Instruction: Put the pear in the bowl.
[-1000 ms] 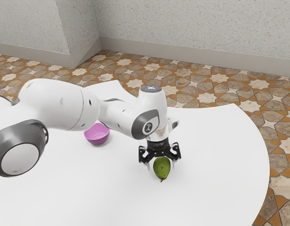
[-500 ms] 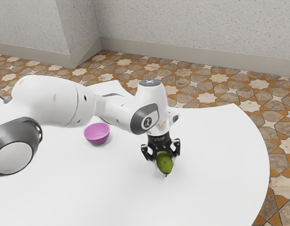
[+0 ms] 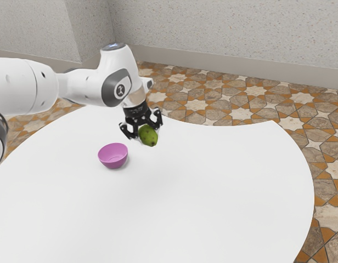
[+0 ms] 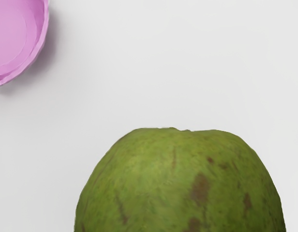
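Table (image 3: 213,192) smooth, matt white. Bowl (image 3: 113,155) smooth, plastic-looking. Pear (image 3: 148,136) skin mottled, dull. Arm (image 3: 84,86) glossy, plastic-looking.

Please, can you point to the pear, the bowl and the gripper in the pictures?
Pear (image 4: 180,186): wrist view, its speckled green side.
Bowl (image 3: 113,159): exterior view, its outer wall.
Gripper (image 3: 147,135): exterior view, between its fingertips.

- White table (image 3: 224,192), curved edge, across the centre and bottom
- Tiled floor (image 3: 196,104), star-patterned in brown, orange and cream, behind and at right
- Speckled grey wall (image 3: 229,27) along the top
- Pale baseboard (image 3: 240,68) beneath it
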Controlling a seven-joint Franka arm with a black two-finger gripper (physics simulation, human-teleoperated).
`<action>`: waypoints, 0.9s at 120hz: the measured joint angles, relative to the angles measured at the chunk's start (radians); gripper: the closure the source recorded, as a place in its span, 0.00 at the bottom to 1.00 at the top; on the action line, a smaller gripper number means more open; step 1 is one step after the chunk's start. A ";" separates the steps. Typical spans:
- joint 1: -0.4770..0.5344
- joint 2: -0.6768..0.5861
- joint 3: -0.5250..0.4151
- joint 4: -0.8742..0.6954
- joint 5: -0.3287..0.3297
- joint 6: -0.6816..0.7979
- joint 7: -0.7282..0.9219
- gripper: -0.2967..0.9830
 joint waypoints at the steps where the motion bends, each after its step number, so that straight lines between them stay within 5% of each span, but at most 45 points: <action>1: 0.005 0.001 0.001 0.003 0.002 0.000 0.000 0.70; 35: 0.158 0.018 0.011 0.006 0.045 -0.005 0.029 0.59; 64: 0.187 0.025 0.017 -0.057 0.066 -0.016 0.058 0.57; 108: 0.210 0.166 0.028 0.068 0.070 -0.013 0.086 0.56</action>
